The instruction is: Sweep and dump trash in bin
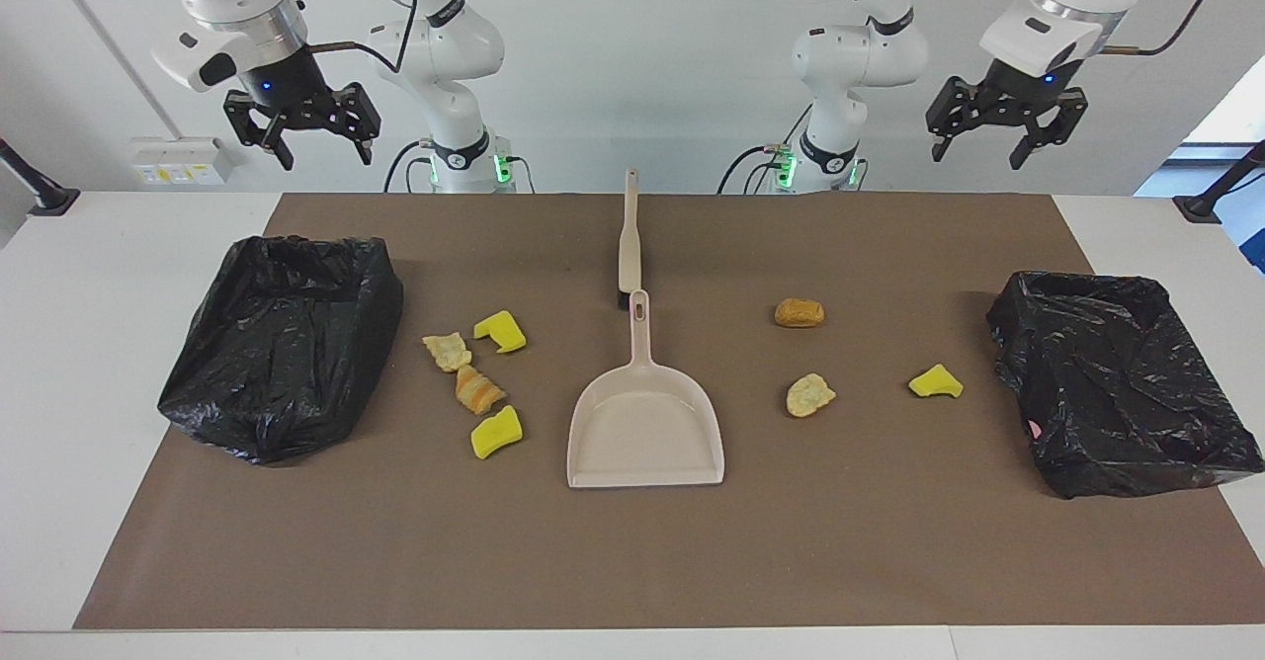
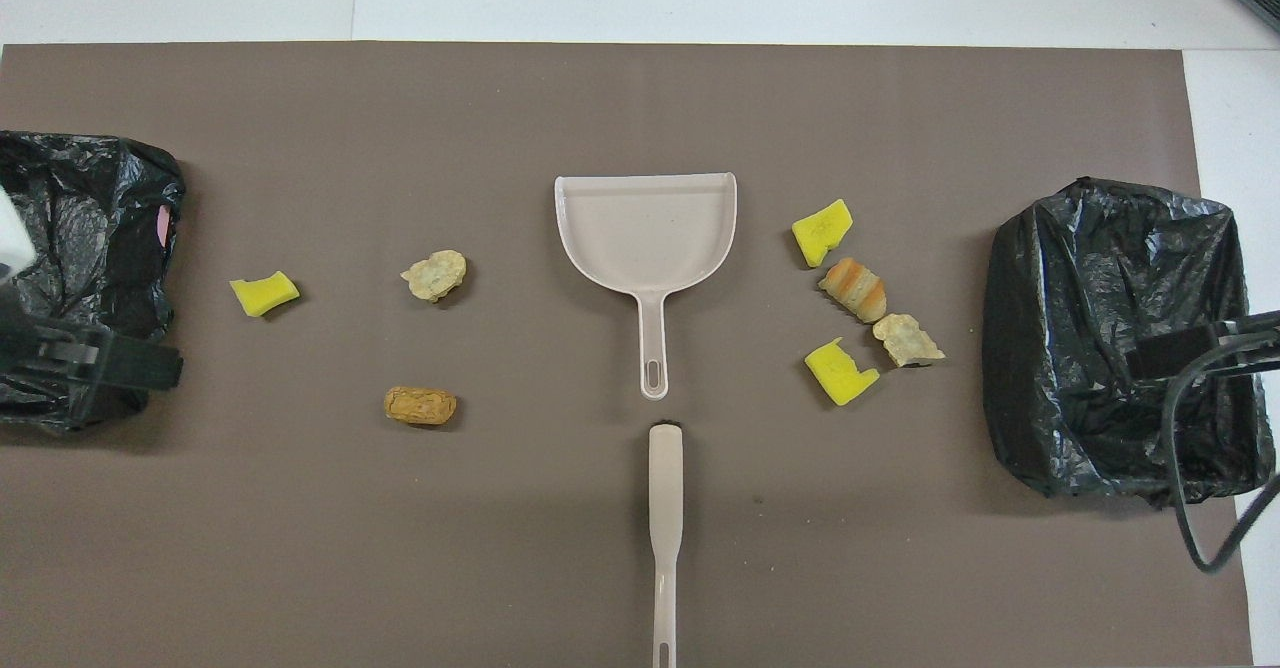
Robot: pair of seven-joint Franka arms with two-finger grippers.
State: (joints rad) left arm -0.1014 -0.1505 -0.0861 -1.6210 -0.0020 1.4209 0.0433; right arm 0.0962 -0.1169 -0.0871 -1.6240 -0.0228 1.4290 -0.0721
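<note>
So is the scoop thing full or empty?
Empty. The dustpan shows only its bare inside, and all seven bits of trash lie on the mat beside it.

Bright, even light from above, soft short shadows, mild sheen on the black bags (image 1: 282, 344), everything sharp.

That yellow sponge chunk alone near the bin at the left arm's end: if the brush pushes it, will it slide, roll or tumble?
The yellow sponge chunk looks blocky and angular, so it will probably slide or tumble rather than roll. Being foam, it is likely very light and may skitter ahead of the brush.
</note>
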